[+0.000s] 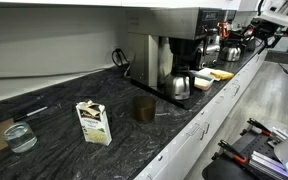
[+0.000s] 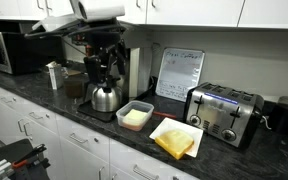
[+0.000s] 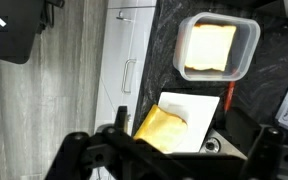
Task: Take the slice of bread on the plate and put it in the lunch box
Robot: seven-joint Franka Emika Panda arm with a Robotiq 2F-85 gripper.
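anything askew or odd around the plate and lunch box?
The slice of bread overhangs one corner of the plate instead of lying centered. The lunch box already holds a pale slice. Nothing looks spilled.

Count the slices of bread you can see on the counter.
2. One slice lies inside the lunch box; the other slice rests on the white plate beside the toaster. More could be hidden underneath it.

Your arm [image 2: 96,10] wears a white shell up top; your gripper [image 2: 103,66] below is matte black and blocky.
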